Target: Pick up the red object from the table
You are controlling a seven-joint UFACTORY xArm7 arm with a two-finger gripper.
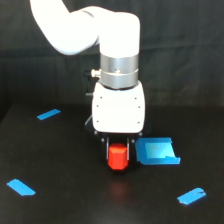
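Gripper (118,150) clamped on the red object (118,157), which looks just clear of the table (60,200) beside the blue tray (157,152); grasp done, lift barely underway.

- The glossy white rounded plastic arm link (65,27) is thick and tube-like, with a smooth shell that catches soft highlights.
- The white cylindrical wrist housing (120,37) has a rounded top edge and no visible markings.
- The brushed silver metal ring (119,71) below it is banded, with a thin darker groove around it.
- A small dark stub (94,73) sticks out at the ring's side, on the exterior view's left.
- The white boxy gripper body (119,111) has rounded corners and tiny dark screw dots near its edges.
- The black two-fingered gripper (119,148) beneath shows short dark fingers; finer detail is blurred.
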